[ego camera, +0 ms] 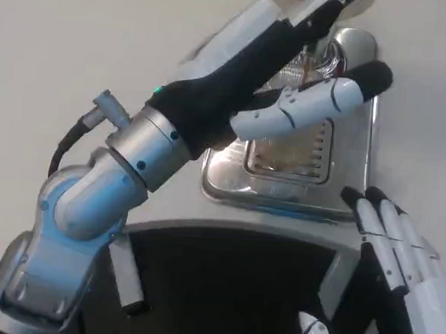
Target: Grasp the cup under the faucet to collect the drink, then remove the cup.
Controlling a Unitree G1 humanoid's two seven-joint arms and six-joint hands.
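A clear cup (327, 66) stands over the silver drip tray (281, 191) at the top right, largely hidden by my left hand (303, 74). A thin brown stream (311, 64) runs down into it from the faucet (321, 1) at the top edge. My left hand reaches in from the lower left and is open over the cup: a white finger with a black tip (366, 79) lies across its front, and the black-clad fingers are held out straight above it. My right hand (390, 239) hangs at the lower right, fingers straight and apart, holding nothing, fingertips over the tray's front corner.
The tray's slotted grate (302, 160) lies below the cup. The table's curved white front edge (227, 227) runs beneath the tray, with dark space under it. My left forearm (125, 169) crosses the middle of the picture.
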